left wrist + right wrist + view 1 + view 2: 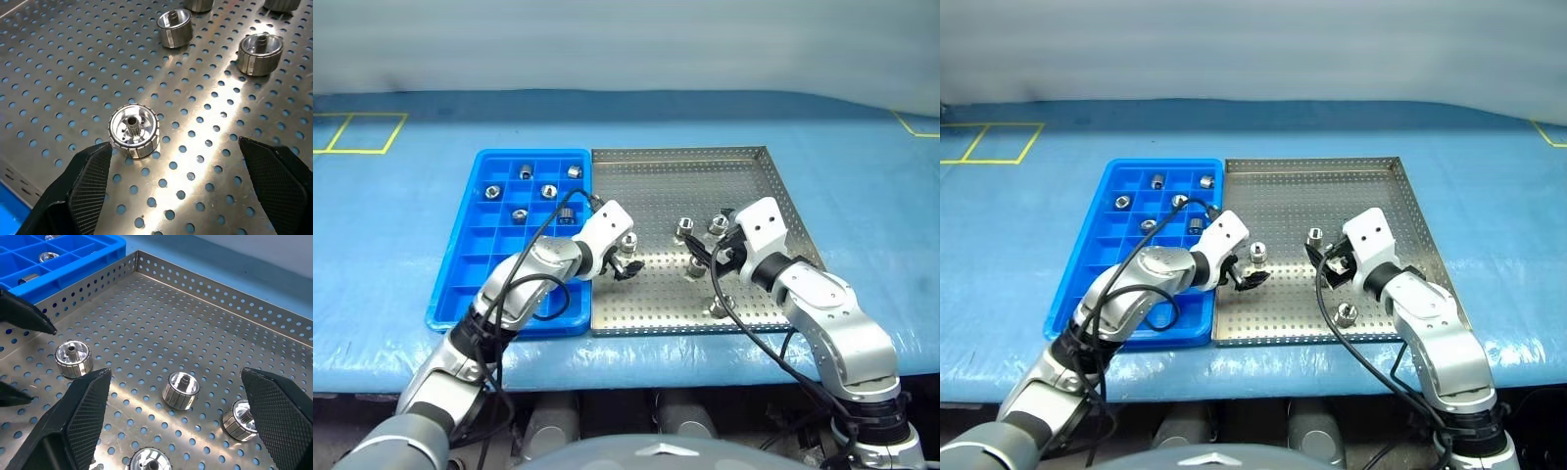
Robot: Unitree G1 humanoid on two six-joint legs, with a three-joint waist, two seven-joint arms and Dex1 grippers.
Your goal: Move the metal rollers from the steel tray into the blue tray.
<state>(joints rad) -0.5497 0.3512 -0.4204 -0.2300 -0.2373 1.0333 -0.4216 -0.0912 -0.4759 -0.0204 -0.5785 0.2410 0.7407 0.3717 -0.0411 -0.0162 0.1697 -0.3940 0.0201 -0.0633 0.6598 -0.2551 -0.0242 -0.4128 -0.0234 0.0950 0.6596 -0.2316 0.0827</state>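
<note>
The steel tray (685, 166) holds several metal rollers. One roller (133, 132) lies near its left side, and my left gripper (173, 147) hangs open just above and around it, fingers (83, 191) apart and not touching it. Further right, my right gripper (175, 374) is open above another roller (181, 389), with two more (239, 418) (149, 460) close by. The left gripper's black fingertips (24, 313) flank the left roller (73, 359) in the right wrist view. The blue tray (460, 284) sits against the steel tray's left edge with several rollers (549, 191) in its far compartments.
Both trays rest on a blue cloth-covered table (862, 196). Yellow tape marks (357, 132) lie at the far left of the table. A lone roller (718, 308) sits near the steel tray's front rim. Black cables loop from my left arm over the blue tray's near corner (548, 304).
</note>
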